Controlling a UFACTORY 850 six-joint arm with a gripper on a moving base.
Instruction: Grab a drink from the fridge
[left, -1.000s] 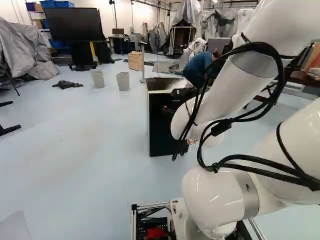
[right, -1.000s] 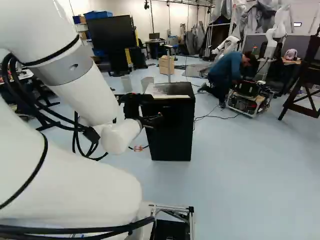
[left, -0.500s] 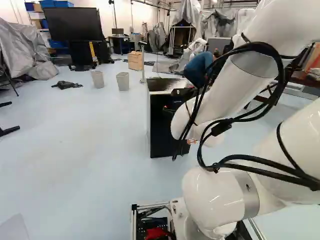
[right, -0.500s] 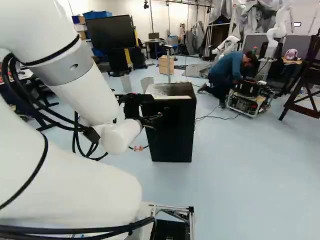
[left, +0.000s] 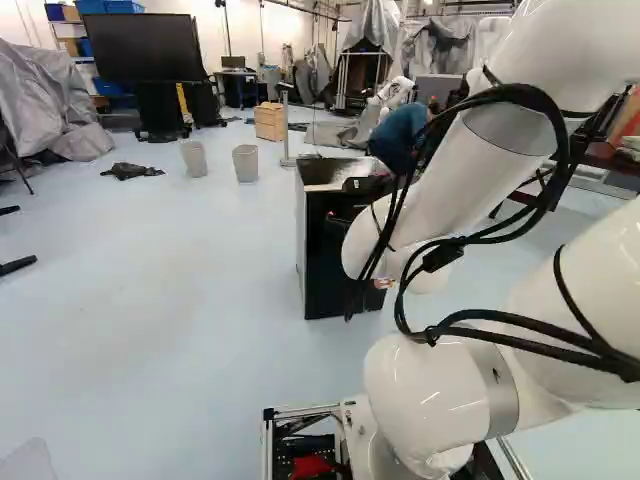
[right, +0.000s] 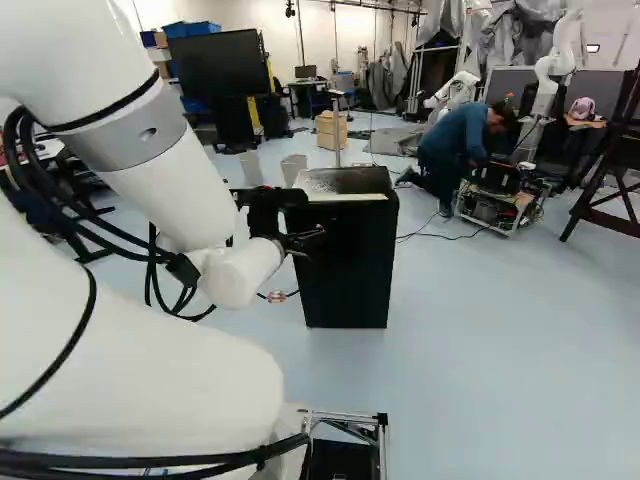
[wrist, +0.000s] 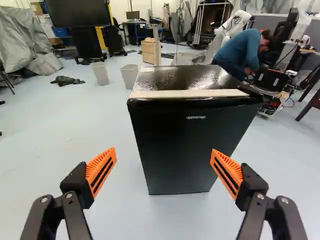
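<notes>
Seen in the right base view, my gripper (right: 304, 240) is held out at the near side of the black fridge (right: 348, 262). In the wrist view the gripper (wrist: 164, 151) is open, its orange pads (wrist: 101, 170) wide apart and nothing gripped. Ahead of it stands the upright fridge (wrist: 192, 145), its front door closed, with a pale strip along the top's front edge. In the left base view my arm partly covers the fridge (left: 325, 262). No drink is visible; the fridge's inside is hidden.
Two grey bins (wrist: 100, 73) stand on the floor behind and beside the fridge, with a wooden drawer box (wrist: 150, 52) farther back. A person crouches beyond the fridge at a wheeled cart (right: 500, 198). Another robot (right: 553, 75) stands at the back.
The base has moved slightly forward; the fridge looks nearer and a little larger, shifted rightward in both base views. My arm keeps its pose over the joint.
</notes>
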